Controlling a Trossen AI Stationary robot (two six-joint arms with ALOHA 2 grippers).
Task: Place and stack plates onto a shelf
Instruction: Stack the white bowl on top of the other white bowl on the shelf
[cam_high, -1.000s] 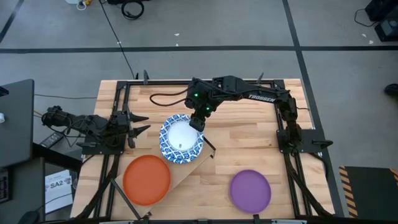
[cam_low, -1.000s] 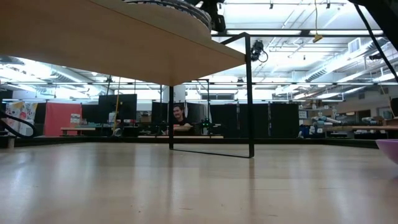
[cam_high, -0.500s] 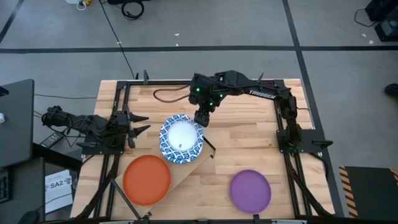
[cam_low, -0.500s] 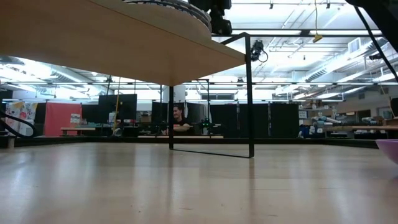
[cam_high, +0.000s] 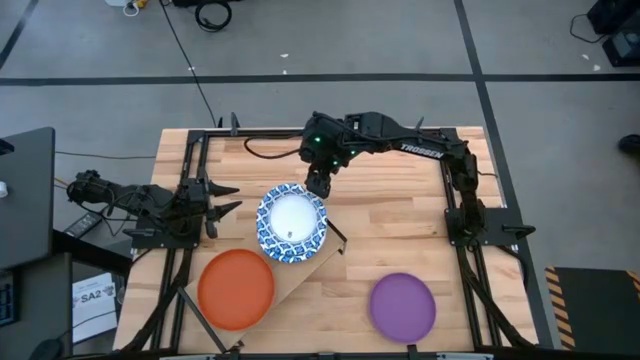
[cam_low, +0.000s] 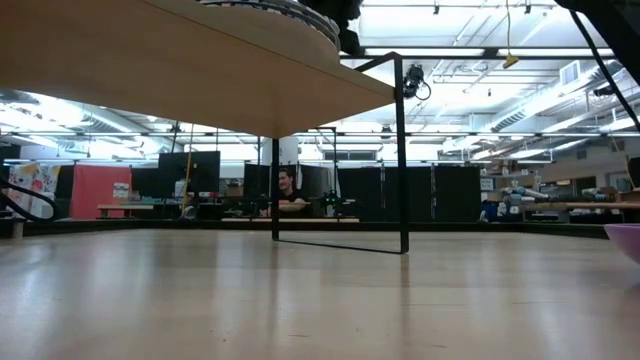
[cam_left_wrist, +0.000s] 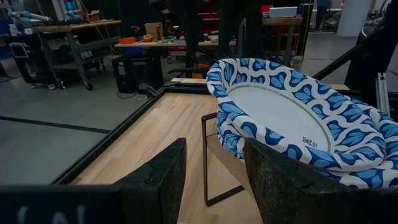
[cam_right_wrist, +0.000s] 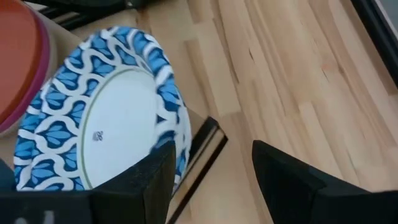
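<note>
A stack of blue-and-white plates (cam_high: 291, 224) with a white centre rests on the shelf (cam_high: 305, 272), a light board on thin black legs. An orange plate (cam_high: 236, 288) lies on the shelf's near-left part. A purple plate (cam_high: 403, 305) lies on the table at the near right. My right gripper (cam_high: 318, 186) hangs open just beyond the stack's far rim and slants down at it. In the right wrist view my right gripper (cam_right_wrist: 211, 177) has one finger beside the rim and holds nothing. My left gripper (cam_high: 218, 200) waits open and level at the table's left, facing the stack (cam_left_wrist: 292, 118).
Black frame rails (cam_high: 450, 180) run around the table's far and side edges. The shelf's black leg (cam_low: 402, 150) stands on the table. Bare wood lies to the right of the shelf (cam_high: 400, 225). A person sits far behind in the room (cam_low: 288, 192).
My right gripper has drawn back from over the blue-and-white stack's far rim toward the table's far edge and has rolled a little. The stack stays where it was on the shelf.
</note>
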